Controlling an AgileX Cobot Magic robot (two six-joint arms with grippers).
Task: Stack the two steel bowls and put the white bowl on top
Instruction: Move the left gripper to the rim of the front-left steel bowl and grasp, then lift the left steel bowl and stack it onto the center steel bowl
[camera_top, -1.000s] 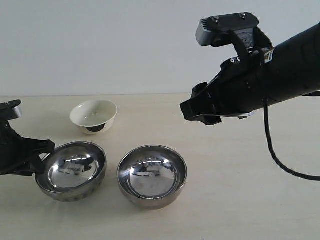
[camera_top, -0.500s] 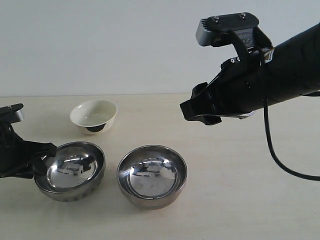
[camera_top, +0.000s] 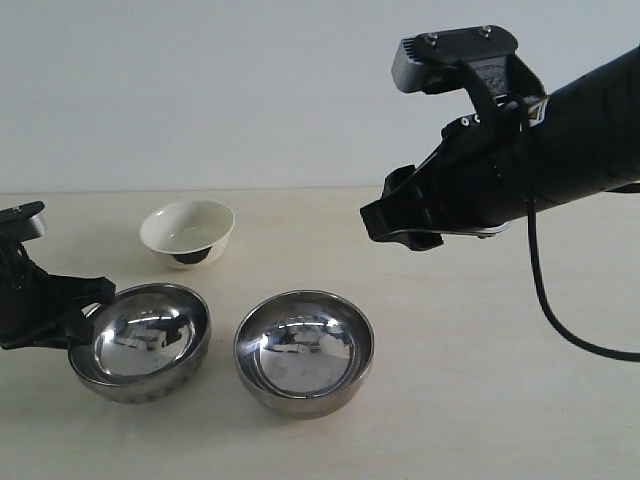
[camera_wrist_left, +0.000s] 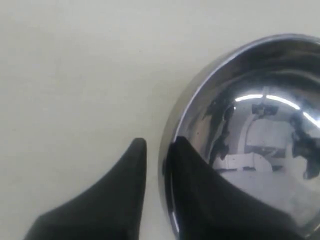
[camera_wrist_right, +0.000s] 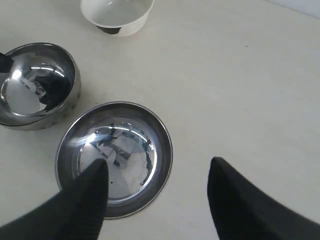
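Running off the exterior view's edge: most of the left arm, leaving little more than the left gripper (camera_top: 90, 310) showing. Cutting off the far side of the dimpled steel bowl (camera_top: 140, 345) at the borders of the left wrist view. Cropping the white bowl (camera_top: 187, 232) at the border of the right wrist view too, its dark base peeking out only in part. Mirroring warped shapes inside both steel bowls, too blurred to read.

Counting three bowls on the counter (camera_top: 480, 340): two steel, one white, all upright and none stacked. Sitting near the front, the dimpled steel bowl by the left arm and the smooth steel bowl (camera_top: 303, 352) just beside it, not touching. Standing behind the dimpled one and apart from it, the white bowl.

Counting two grippers. Straddling the dimpled bowl's rim with the left jaws nearly together, one finger (camera_wrist_left: 200, 200) inside and the other outside. Showing a thin strip of counter between the outer finger and the rim, so cannot tell whether actually gripping. Hanging well above the counter, the right gripper (camera_top: 400, 232), jaws wide apart and holding nothing, looking down on the smooth steel bowl. Trailing a black cable (camera_top: 545, 300) beneath the right arm.
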